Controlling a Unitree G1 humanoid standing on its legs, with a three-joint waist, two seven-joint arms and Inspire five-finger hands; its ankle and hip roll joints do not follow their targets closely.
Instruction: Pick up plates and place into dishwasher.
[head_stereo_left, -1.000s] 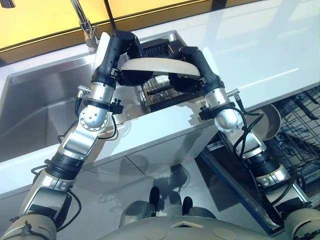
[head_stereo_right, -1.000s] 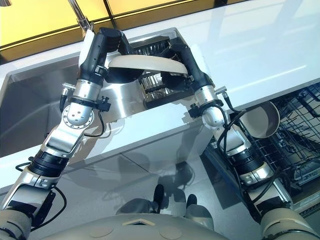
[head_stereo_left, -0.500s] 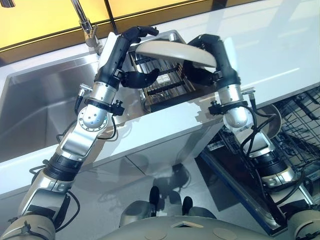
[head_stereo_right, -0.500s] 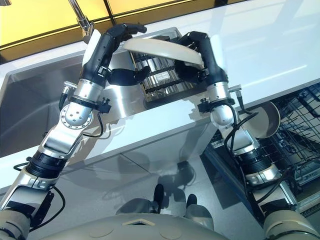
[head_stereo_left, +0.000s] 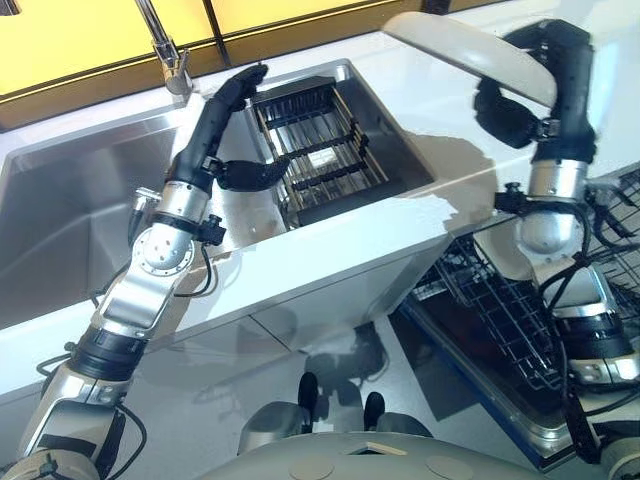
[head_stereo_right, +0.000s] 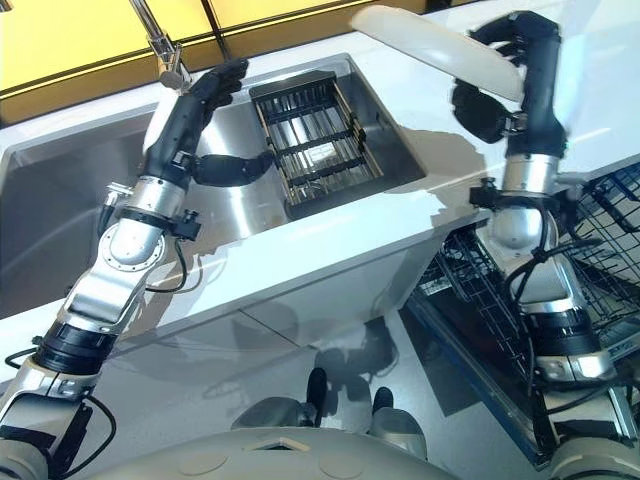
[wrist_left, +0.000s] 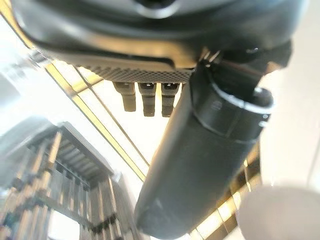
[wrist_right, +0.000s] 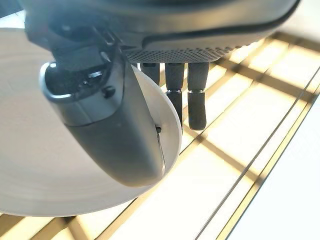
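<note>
At the upper right of the frame we see the right hand (head_stereo_left: 520, 105) raised above the white worktop (head_stereo_left: 430, 120), its fingers (wrist_right: 197, 95) and thumb pinching the rim of a cream plate (head_stereo_left: 465, 55), which is held in the air, tilted. Below it, at the lower right, lies the wire rack of the dishwasher (head_stereo_left: 505, 320). At the upper left, the left hand (head_stereo_left: 225, 130) hovers over the steel sink (head_stereo_left: 70, 210), fingers straight and holding nothing, just beside the dark drying rack (head_stereo_left: 315, 150) that sits in the sink.
</note>
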